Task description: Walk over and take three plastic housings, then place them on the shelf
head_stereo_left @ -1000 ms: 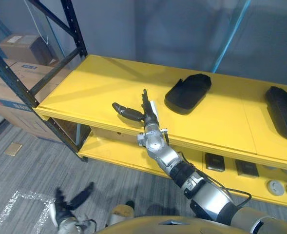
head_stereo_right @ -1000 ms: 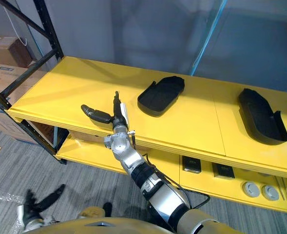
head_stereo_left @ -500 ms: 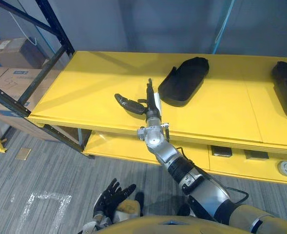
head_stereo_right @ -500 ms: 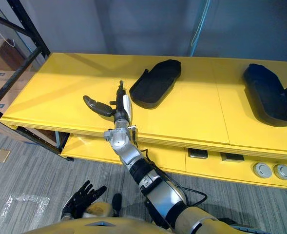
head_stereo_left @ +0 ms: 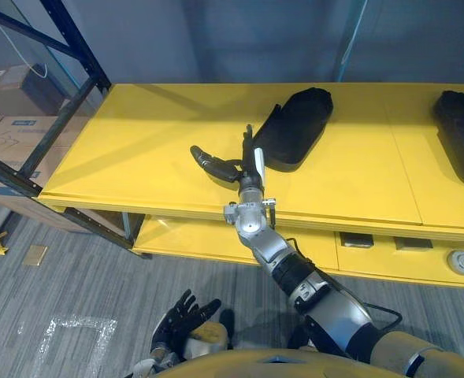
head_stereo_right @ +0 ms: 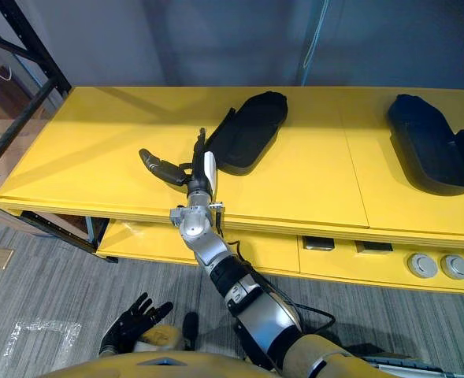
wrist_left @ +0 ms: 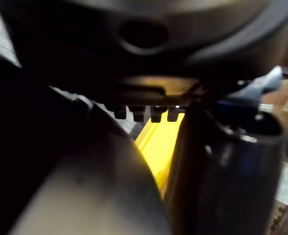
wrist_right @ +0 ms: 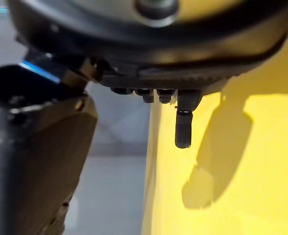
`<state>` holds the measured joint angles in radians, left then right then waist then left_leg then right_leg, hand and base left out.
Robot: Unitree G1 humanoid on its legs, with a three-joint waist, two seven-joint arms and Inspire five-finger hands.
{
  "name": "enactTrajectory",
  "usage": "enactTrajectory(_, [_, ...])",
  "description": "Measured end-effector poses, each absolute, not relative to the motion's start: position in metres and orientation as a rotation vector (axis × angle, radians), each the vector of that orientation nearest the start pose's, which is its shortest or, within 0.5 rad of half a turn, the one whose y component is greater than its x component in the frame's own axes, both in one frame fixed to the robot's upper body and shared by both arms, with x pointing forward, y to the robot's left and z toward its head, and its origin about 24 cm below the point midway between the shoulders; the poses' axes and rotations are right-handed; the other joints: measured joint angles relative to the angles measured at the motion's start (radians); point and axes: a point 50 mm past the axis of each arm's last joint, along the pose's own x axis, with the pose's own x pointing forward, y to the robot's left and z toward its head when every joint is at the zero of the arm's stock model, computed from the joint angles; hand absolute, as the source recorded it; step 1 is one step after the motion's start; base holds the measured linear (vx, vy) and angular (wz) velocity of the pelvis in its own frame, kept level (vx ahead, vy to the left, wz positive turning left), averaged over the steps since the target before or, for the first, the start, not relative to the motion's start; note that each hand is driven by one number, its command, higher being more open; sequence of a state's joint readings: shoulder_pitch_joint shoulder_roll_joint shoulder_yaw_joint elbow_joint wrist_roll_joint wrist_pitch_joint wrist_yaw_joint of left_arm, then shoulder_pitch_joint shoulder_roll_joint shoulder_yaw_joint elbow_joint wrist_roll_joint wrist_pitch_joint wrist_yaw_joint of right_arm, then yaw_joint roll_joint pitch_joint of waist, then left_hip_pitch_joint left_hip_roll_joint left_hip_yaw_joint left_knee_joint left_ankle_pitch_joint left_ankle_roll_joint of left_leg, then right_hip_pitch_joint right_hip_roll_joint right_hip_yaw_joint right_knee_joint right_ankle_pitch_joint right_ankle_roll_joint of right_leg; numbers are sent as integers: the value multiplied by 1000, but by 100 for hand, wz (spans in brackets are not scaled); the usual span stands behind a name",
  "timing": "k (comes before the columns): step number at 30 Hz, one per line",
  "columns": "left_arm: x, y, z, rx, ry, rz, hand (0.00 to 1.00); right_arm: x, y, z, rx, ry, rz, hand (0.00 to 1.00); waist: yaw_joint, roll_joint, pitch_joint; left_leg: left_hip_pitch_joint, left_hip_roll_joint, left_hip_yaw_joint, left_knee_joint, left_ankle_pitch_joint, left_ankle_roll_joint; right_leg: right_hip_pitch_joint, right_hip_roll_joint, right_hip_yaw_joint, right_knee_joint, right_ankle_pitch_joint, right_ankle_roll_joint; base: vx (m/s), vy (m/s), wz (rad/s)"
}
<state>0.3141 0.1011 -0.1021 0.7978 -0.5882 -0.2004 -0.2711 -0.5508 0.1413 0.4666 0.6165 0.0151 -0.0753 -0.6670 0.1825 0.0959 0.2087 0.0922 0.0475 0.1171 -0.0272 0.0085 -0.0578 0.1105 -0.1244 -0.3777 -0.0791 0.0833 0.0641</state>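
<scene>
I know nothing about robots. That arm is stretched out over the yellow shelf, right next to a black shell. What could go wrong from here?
1. The open right hand is close beside the near plastic housing. A sideways sweep could shove the housing along the yellow shelf or tip it.
2. The arm reaches in across the shelf's front edge, so lowering it carelessly might knock it against that edge.

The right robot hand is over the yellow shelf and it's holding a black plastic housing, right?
Not quite. The right robot hand is over the yellow shelf, but it holds nothing. Its fingers are straight and open, beside the nearer black plastic housing, which lies on the shelf. The left eye view shows this.
</scene>
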Motion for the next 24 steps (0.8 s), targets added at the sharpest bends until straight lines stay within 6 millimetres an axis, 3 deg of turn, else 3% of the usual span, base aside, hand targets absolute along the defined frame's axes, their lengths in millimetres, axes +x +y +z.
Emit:
enactTrajectory(6, [67,175,-146,-500,835,128,100,305,-13,62,-70,-47,-114,100,-22,-9,1,23,0,24,-12,-2,2,6,0,21,0,1,1,-2,16,-12])
enactTrajectory(14, [63,179,-147,-488,838,140,100,298,-41,59,2,-76,-222,100,-38,-29,-4,24,1,35,-20,-3,2,-3,2,30,0,1,2,3,7,-3])
enactTrajectory(24, [56,190,-149,-479,856,187,100,282,-52,49,134,-59,-57,100,-58,-78,-31,39,-1,54,-34,-11,4,-4,2,51,0,-5,9,11,8,-5])
